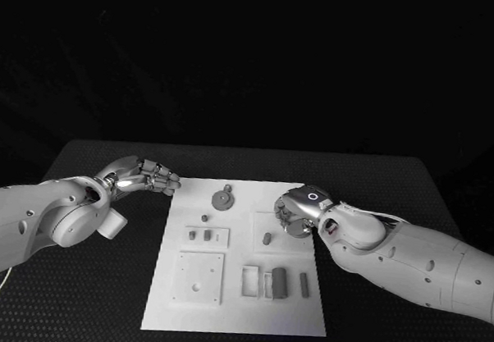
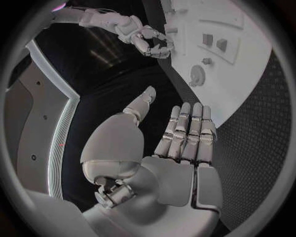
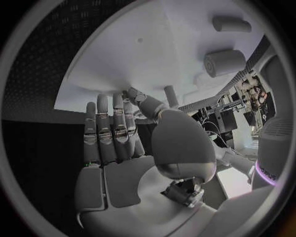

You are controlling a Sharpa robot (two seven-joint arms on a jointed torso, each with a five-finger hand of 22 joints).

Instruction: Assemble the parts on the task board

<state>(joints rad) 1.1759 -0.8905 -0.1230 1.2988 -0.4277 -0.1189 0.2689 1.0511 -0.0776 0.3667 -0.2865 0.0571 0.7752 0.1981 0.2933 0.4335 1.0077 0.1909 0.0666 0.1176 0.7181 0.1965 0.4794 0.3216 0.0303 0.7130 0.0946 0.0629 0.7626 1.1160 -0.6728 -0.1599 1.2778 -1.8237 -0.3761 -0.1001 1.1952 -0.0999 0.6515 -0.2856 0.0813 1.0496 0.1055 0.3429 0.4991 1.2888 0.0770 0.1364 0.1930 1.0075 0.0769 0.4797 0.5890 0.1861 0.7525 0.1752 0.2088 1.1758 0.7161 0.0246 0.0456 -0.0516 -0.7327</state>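
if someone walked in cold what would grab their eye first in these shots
The white task board stands out sharply on the black table, with small grey parts spread over it, among them a gear-like round piece near its far edge. The two silver hands flank it: the left hand hovers off its far left corner, holding nothing, and the right hand hangs over its right side.

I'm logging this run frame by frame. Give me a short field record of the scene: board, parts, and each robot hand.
task board: white plate in the middle of the black table
parts: small grey pieces on the board, among them a gear-like round piece
left robot hand: off the board's left edge, over the table, fingers apart, holds nothing
right robot hand: over the board's upper right area, thumb and index fingertip closed together in the right wrist view, nothing seen in it
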